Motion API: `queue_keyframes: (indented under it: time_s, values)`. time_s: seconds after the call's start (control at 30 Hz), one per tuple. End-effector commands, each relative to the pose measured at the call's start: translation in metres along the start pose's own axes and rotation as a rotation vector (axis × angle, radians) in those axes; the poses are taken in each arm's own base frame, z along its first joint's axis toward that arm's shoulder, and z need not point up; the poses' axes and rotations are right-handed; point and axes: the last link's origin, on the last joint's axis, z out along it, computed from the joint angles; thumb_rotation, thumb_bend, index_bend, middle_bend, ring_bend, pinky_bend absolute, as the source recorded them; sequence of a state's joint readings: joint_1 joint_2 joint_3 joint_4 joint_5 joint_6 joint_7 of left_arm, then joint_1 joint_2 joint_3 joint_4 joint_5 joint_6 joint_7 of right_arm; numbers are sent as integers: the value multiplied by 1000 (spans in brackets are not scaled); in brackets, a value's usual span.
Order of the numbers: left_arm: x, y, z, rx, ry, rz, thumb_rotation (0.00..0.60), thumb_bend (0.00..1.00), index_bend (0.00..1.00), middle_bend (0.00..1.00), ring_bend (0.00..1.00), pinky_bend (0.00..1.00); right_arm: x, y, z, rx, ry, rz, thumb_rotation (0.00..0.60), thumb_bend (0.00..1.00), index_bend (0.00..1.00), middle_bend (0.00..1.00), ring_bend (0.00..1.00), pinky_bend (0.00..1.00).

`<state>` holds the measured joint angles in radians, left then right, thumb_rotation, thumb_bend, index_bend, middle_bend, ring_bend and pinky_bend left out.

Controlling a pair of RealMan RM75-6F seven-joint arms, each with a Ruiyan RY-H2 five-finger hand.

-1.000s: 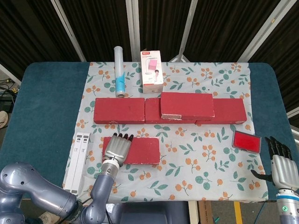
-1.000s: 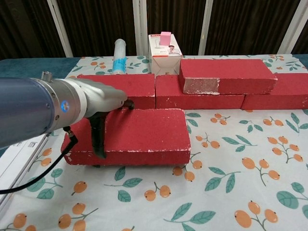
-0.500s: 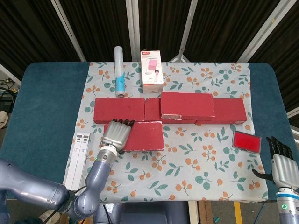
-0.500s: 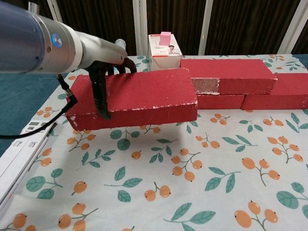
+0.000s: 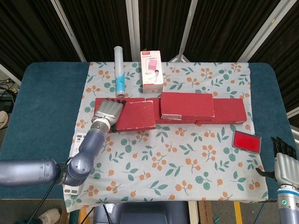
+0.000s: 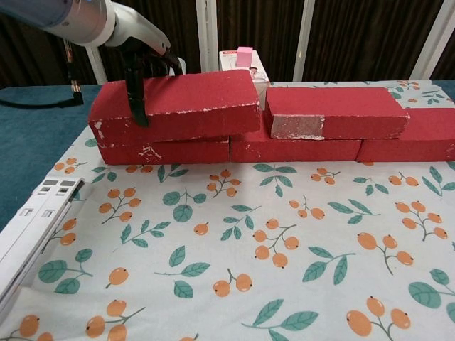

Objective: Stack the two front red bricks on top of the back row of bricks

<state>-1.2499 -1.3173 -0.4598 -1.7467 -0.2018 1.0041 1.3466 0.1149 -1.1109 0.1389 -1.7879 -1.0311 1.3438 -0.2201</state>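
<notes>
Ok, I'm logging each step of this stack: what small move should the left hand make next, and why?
Probably raise the brick a touch and move it further back over the row. The left hand grips its left end, and it sits tilted over the left part of the back row, close beside the brick already stacked. Whether it rests fully on the row is unclear.

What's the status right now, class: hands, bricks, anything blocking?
Left hand grips second brick, over back row's left brick. Right hand open, idle. First brick already stacked. Nothing blocking.
</notes>
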Motion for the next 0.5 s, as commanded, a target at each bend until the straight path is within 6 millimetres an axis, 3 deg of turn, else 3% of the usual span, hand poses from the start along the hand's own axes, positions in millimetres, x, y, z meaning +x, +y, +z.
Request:
queue_keyframes:
  time_s: [0.03, 0.5]
  values:
    - [20, -9, 11, 8, 24, 48, 600, 0, 273, 352, 328, 287, 0, 1, 2, -15, 9, -5, 600, 67, 0, 0, 0, 0]
    - [27, -14, 47, -15, 45, 199, 600, 0, 301, 349, 328, 281, -1, 3, 3, -40, 12, -18, 600, 68, 0, 0, 0, 0]
